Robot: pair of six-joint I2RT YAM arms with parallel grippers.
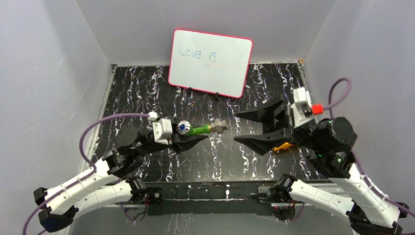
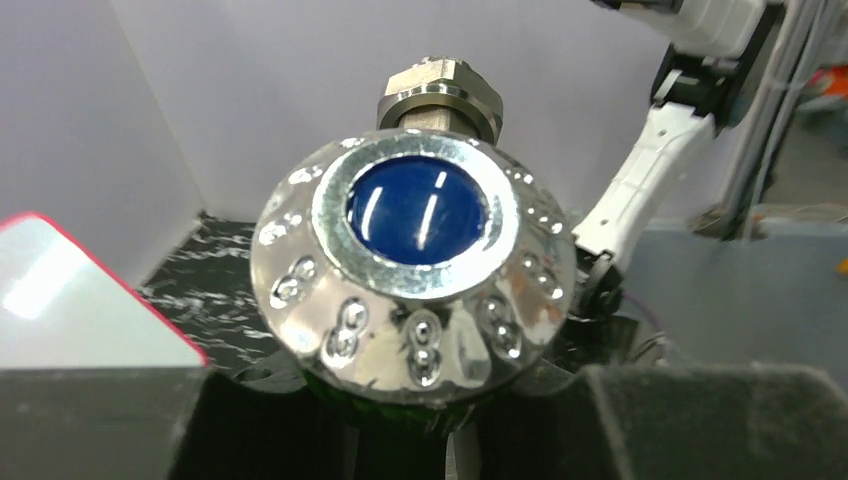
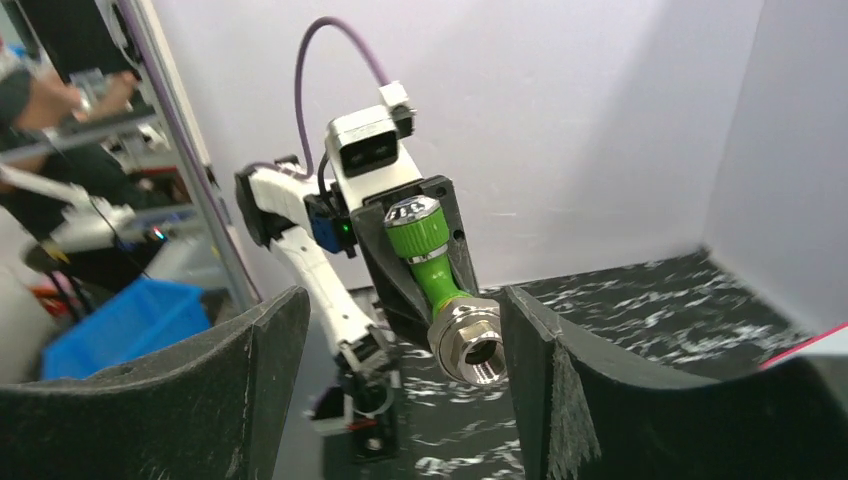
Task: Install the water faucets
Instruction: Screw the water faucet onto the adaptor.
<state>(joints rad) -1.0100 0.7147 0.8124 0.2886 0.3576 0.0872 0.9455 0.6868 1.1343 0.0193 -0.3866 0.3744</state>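
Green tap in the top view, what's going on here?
The left gripper holds the green tap up off the table, gripped at the knob end, with the metal threaded fitting pointing toward the right arm. The right gripper is open and lined up with that fitting, not touching it. It will probably close on the fitting next.

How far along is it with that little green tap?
Done: the green tap is off the table, clamped in the left hand. In hand: its metal fitting points at the open right hand, which faces it without touching. Left: the actual installing; nothing to mount it on shows.
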